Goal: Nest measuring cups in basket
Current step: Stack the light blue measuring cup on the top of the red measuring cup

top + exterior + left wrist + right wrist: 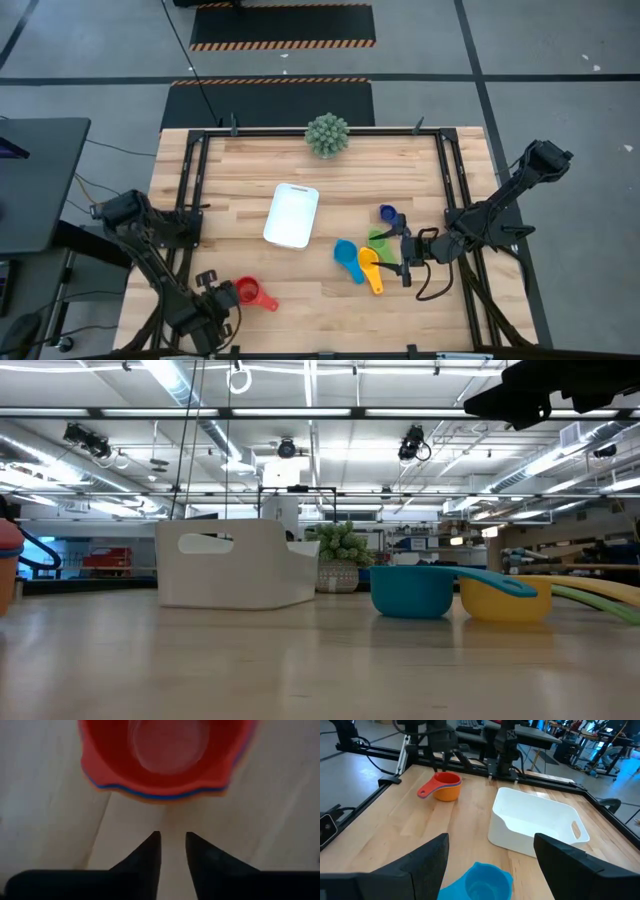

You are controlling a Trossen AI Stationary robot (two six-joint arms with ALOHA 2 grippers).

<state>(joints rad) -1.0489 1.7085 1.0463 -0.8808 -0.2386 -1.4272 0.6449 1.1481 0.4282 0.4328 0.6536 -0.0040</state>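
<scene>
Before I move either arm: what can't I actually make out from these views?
- The basket's inside, in the low view only: the wall hides its floor; the high view shows it empty.
- How many cups are in the red-topped stack: the left wrist view is blurred and cut off, only coloured rims show.
- The green cup: the right gripper partly covers it in the high view.
- The left gripper: its fingertips sit just short of the stack, holding nothing visible.

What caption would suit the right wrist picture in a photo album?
Right tool open above a light blue cup, white basket ahead, stacked red-topped cups beyond.
</scene>
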